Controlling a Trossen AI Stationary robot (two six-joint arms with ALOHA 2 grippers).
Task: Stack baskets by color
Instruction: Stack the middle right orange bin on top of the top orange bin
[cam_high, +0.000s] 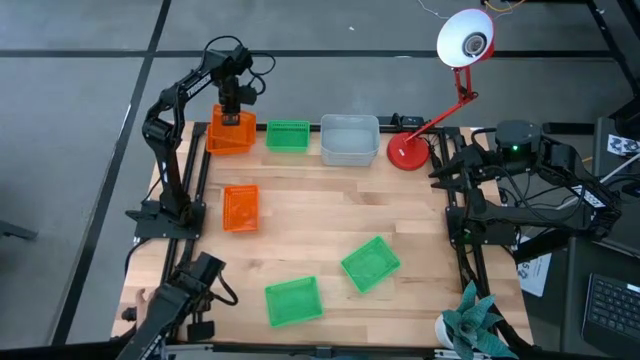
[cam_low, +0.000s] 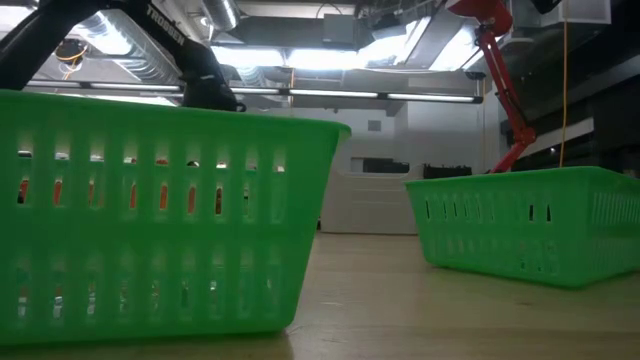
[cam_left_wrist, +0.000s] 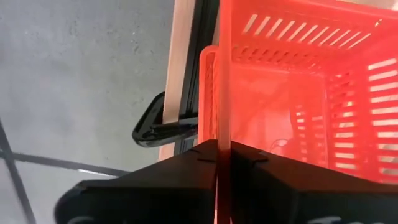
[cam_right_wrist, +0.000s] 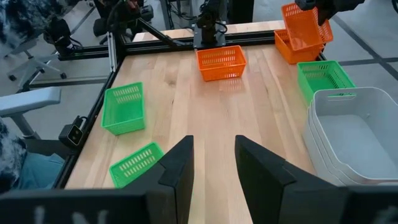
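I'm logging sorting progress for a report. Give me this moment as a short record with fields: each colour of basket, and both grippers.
orange baskets: one held tilted over another at the table's far left corner; a third alone on the table's left side
green baskets: three, unstacked; one in the far row, two near the front edge
grey-white baskets: nested stack in the far row beside the red-based lamp
left gripper: shut on the held orange basket's wall
right gripper: open, empty, at the table's right side
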